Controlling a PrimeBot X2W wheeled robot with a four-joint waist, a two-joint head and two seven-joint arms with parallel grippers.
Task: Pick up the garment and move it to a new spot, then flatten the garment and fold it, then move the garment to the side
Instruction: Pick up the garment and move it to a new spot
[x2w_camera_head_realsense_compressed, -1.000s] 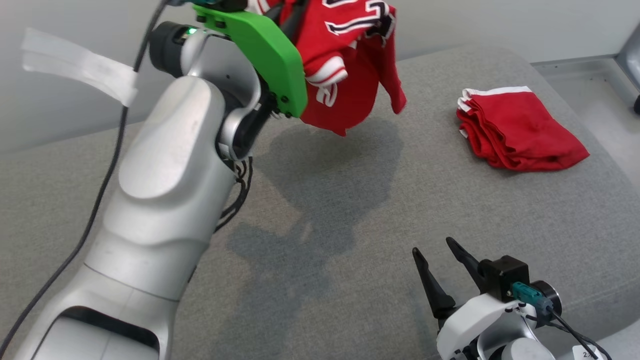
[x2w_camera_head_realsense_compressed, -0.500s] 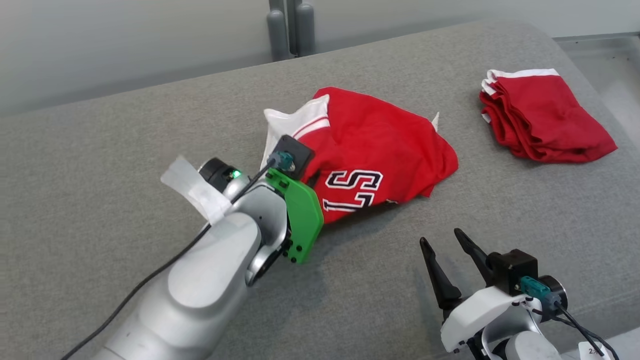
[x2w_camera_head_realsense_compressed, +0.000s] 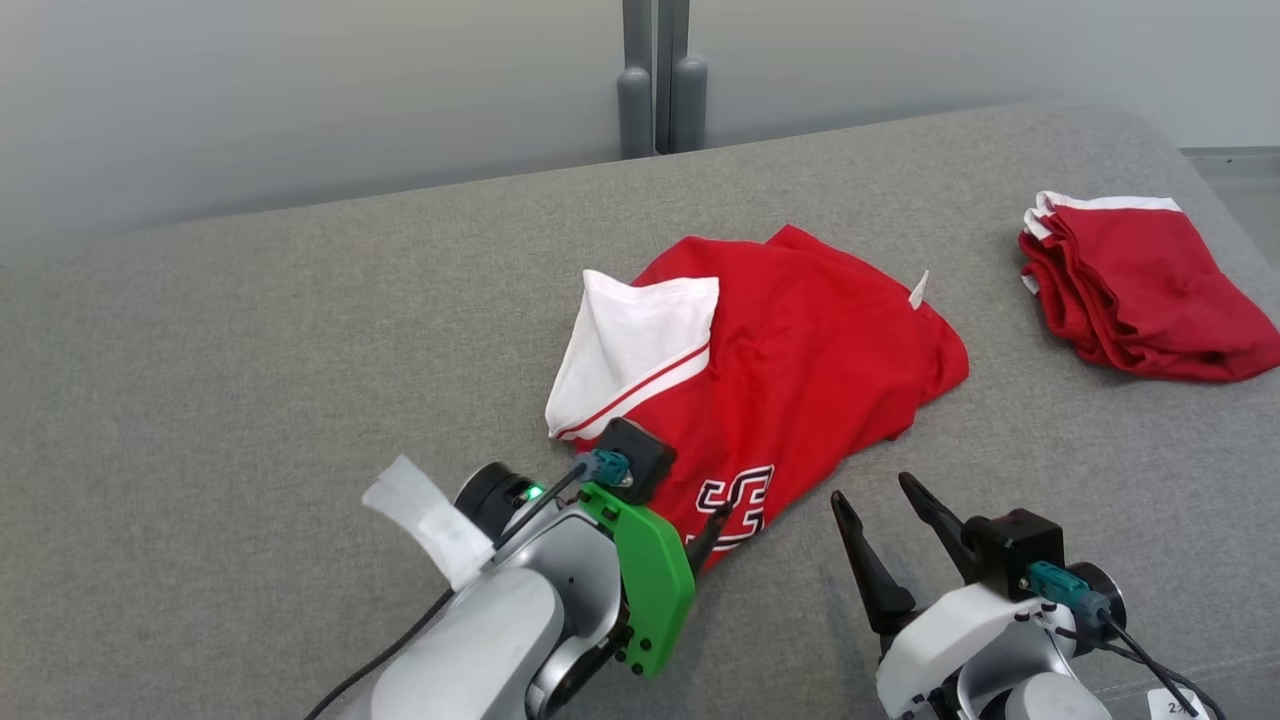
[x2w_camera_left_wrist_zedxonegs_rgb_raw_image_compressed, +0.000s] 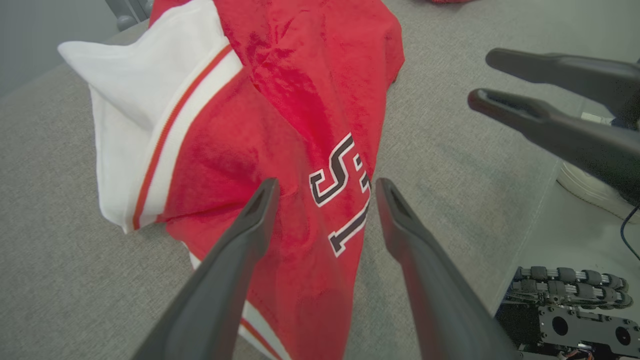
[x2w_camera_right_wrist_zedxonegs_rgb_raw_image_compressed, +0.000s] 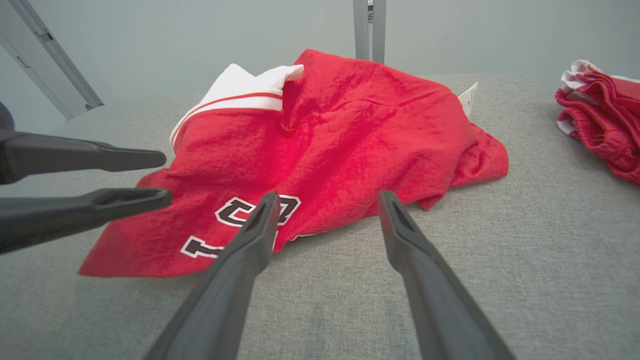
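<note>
Two grippers, both spread wide, empty: left gripper (x2w_camera_left_wrist_zedxonegs_rgb_raw_image_compressed: 326, 186) over near edge of crinkled red jersey (x2w_camera_head_realsense_compressed: 800, 370) (white sleeve, black-white numerals), mid grey woven cushion (x2w_camera_head_realsense_compressed: 250, 330); right gripper (x2w_camera_head_realsense_compressed: 870, 488) near right. Folded red white-trimmed cloth (x2w_camera_head_realsense_compressed: 1140, 290) far right.
</note>
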